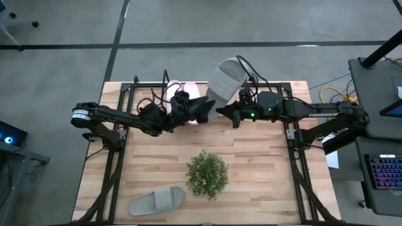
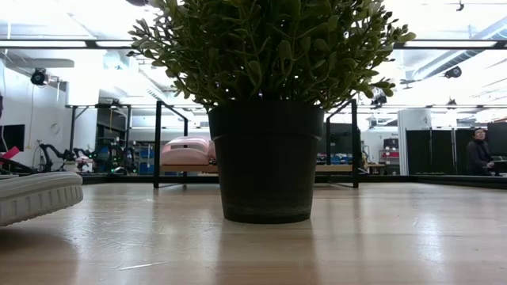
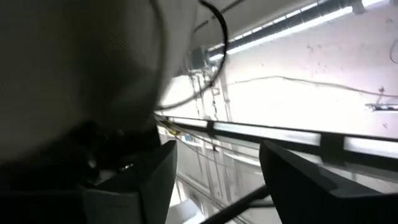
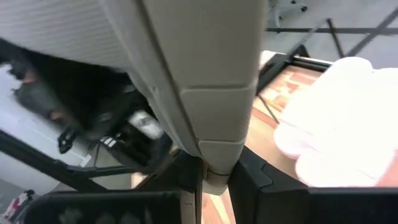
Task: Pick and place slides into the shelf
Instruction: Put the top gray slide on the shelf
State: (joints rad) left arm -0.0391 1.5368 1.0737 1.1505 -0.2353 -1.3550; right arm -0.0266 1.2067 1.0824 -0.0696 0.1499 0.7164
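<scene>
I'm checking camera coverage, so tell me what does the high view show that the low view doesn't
Only the high view shows both arms: the right gripper shut on a grey slide held over the shelf, the left gripper open beside it. Only the low view shows a person in the room behind. Both show the plant, the pink slides and the grey slide on the table.

A grey slide (image 4: 186, 68) is seen clamped at its edge between the closed fingers (image 4: 249, 180) of the right end effector (image 4: 214, 180). Pale pink slides (image 4: 339, 124) are seen beyond, beside the shelf's black rail (image 4: 292, 62).
</scene>
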